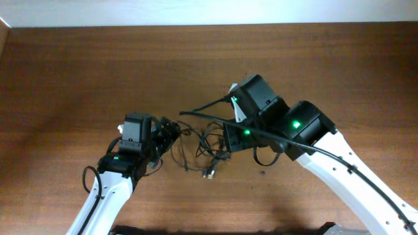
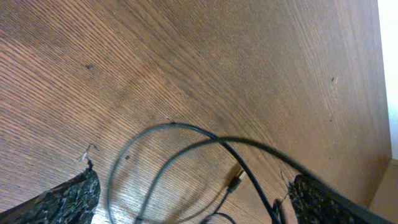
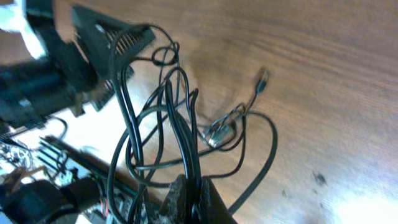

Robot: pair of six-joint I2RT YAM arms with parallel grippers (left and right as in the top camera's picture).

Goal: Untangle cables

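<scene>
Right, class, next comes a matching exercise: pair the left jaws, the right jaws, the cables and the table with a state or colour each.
Column A
1. left jaws
2. right jaws
3. cables
4. table

Column B
a. brown wood
b. shut on the cables
c. black, tangled in loops
d. wide open

Pairs: 1-d; 2-b; 3-c; 4-a
</scene>
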